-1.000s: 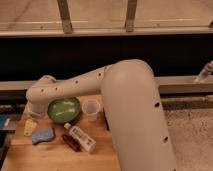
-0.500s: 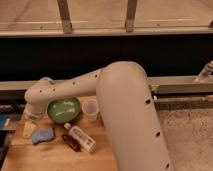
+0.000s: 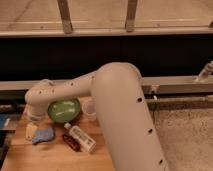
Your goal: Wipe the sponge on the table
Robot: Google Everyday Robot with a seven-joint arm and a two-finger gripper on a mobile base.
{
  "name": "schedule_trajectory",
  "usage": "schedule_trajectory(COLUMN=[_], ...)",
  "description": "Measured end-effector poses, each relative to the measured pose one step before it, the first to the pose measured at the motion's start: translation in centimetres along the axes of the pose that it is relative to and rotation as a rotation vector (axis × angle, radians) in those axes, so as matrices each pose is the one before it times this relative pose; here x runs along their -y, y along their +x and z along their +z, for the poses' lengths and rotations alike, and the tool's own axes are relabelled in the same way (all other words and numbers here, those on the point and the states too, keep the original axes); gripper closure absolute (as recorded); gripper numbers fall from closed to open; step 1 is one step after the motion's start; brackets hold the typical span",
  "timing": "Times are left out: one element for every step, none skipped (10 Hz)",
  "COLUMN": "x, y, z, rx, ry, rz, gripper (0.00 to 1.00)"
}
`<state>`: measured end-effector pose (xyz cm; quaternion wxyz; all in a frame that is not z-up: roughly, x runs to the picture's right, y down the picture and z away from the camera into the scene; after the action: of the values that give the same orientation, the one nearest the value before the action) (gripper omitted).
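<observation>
Arm [image 3: 120, 115]: I see a thick white arm filling the near right of the view. It rises, bends, and reaches left across the far edge of the table to a rounded wrist.
Table [image 3: 55, 157]: light-brown plank top in the near left corner. All the small items stand on it.
Green bowl [image 3: 64, 109]: round and upright at the far side of the table, just right of the wrist and partly under the forearm.
White bottle [image 3: 80, 137]: lying on its side near the middle of the table, angled from far left to near right, on the near side of the bowl.
Sponge [image 3: 44, 135]: small light-blue pad lying flat on the left part of the table, nearer than the bowl and left of the bottle. I see nothing gripping it.
Yellowish patch [image 3: 31, 131]: part of the gripper, overlapping the sponge's left edge in view.
Gripper [image 3: 33, 118]: hangs below the wrist at the far left of the table, just beyond the sponge and beside the bowl. The jaws are spread wide, and I see nothing between them.
Cup [image 3: 90, 107]: small and pale, just right of the bowl, close against the arm.
Dark red object [image 3: 71, 142]: slim, lying alongside the bottle's left side.
</observation>
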<state>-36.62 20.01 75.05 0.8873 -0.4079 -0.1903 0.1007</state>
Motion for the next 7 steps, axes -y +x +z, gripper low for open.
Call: schedule_trajectory(x=[0.083, 0.088, 0.075, 0.005, -0.034, 0.136, 0.051], y=[1.192, 0.434, 0.614, 0.533, 0.299, 0.358, 0.124], z=[0.401, 0.009, 0.101, 0.206, 0.196, 0.212, 0.409], rx=[-0.00781, -0.00242, -0.00616, -0.00772, -0.00441, -0.00316, -0.00041], ry=[-0.00265, 0.00119, 0.00188, 0.00411, 0.00114, 0.00179, -0.00144], rz=[0.01443, 0.00838, 0.0113, 0.01013, 0.00533, 0.00662, 0.00333], gripper=[0.2, 0.2, 0.2, 0.2, 0.2, 0.2, 0.2])
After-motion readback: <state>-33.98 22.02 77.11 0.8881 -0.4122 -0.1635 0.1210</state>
